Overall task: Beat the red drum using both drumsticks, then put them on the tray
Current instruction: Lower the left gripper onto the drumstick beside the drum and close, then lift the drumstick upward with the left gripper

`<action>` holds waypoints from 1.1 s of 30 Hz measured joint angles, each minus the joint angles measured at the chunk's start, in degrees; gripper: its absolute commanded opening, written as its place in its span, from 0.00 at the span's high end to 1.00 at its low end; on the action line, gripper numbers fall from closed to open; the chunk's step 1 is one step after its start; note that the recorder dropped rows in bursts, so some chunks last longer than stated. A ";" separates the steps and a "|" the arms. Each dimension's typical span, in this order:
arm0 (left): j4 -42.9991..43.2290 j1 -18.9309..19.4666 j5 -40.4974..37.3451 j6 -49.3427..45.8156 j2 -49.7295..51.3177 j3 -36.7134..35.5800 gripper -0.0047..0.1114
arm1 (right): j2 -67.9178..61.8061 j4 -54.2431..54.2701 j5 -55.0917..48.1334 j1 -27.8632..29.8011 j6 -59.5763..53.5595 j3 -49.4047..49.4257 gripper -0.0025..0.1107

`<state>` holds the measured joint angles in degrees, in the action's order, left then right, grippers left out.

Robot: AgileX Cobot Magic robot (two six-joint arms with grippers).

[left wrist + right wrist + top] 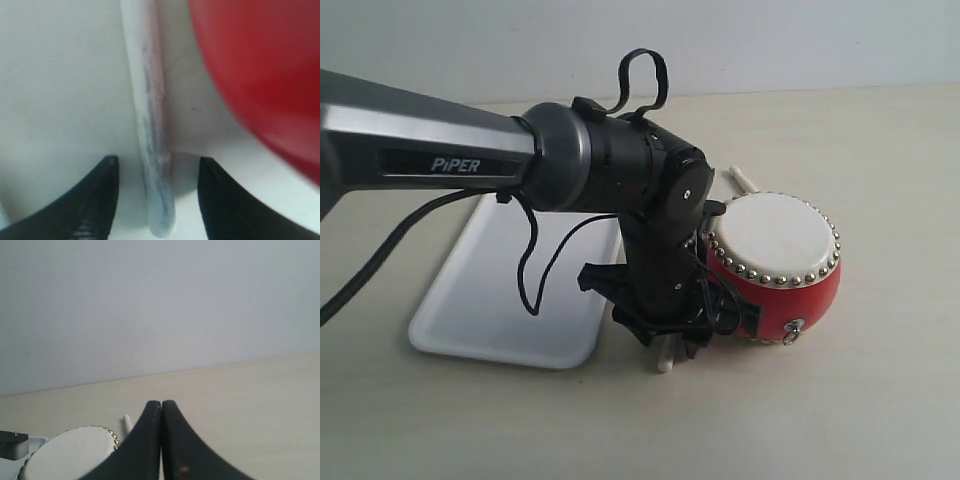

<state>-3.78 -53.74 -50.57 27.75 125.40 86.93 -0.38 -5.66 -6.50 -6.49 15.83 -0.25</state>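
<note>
The red drum [775,262] stands on the table, right of the white tray [490,300]. My left gripper [667,345] is down at the drum's near left side, between drum and tray. In the left wrist view the left gripper [159,160] is open, one drumstick [150,125] lying between its black fingers [97,200] with a gap on both sides, the drum's red side [260,75] close by. That stick's end [665,360] pokes out below the gripper. The second drumstick [742,180] shows behind the drum. My right gripper [161,404] is shut on nothing, above the drum skin [70,456] and a stick tip [127,423].
The left arm's long grey link [420,140] and its cable [530,270] hang over the tray. Bare beige table [880,400] lies right of and in front of the drum. A pale wall [160,305] rises beyond the table's far edge.
</note>
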 measured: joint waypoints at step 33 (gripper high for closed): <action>1.55 2.37 -1.37 2.24 -1.74 0.14 0.96 | 0.00 0.00 0.00 0.00 0.00 0.00 0.98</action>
<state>-2.24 -51.37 -51.95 29.99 123.66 87.07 -0.38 -5.66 -6.50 -6.49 15.83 -0.25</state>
